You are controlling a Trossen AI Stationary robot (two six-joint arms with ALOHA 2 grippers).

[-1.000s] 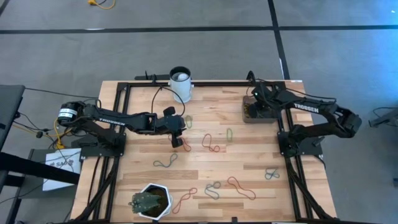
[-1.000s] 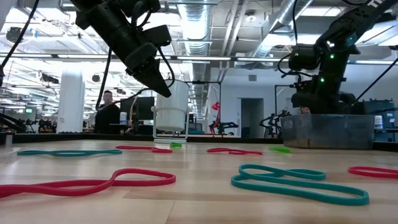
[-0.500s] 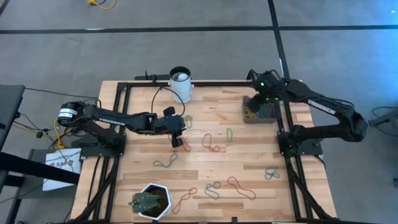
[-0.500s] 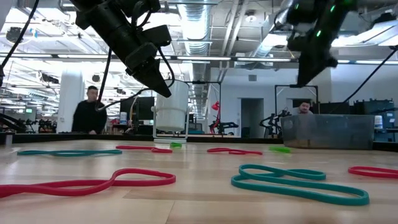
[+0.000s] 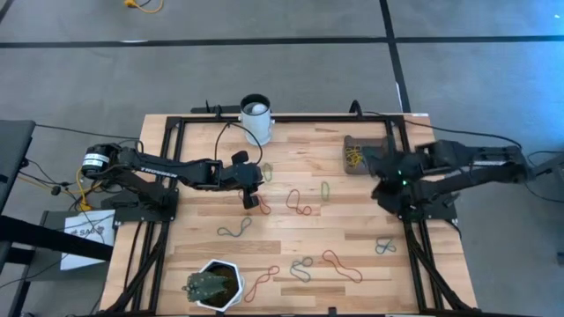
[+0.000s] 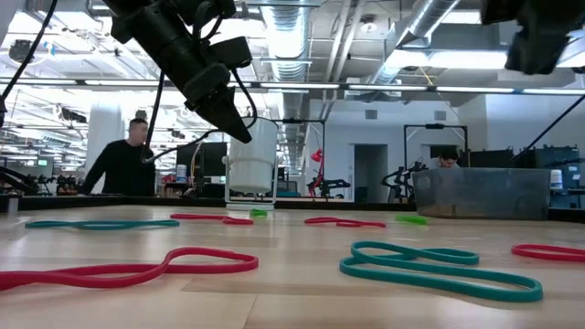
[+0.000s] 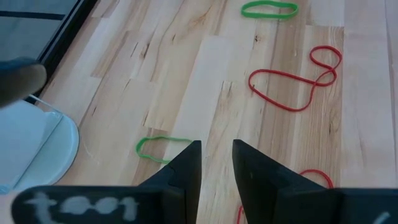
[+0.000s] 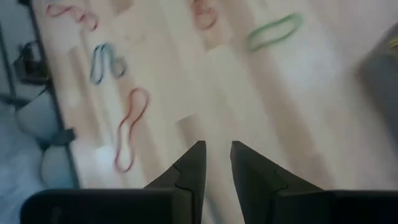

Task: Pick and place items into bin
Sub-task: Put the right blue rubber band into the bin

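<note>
Overhead, table-level and two wrist cameras all share the table.

Both arms are dark, nearly black, built of jointed tubular links on black bases. The left arm carries white lettering along its link and a round white-labelled motor beside yellow and red cables. The right arm shows a small green light. Each gripper has two dark wedge-shaped fingers.

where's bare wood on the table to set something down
Free: the stretch between the dark band and the blue-grey band. Crowded: the near edge around the plant pot, and mid-table by the left tool.
</note>
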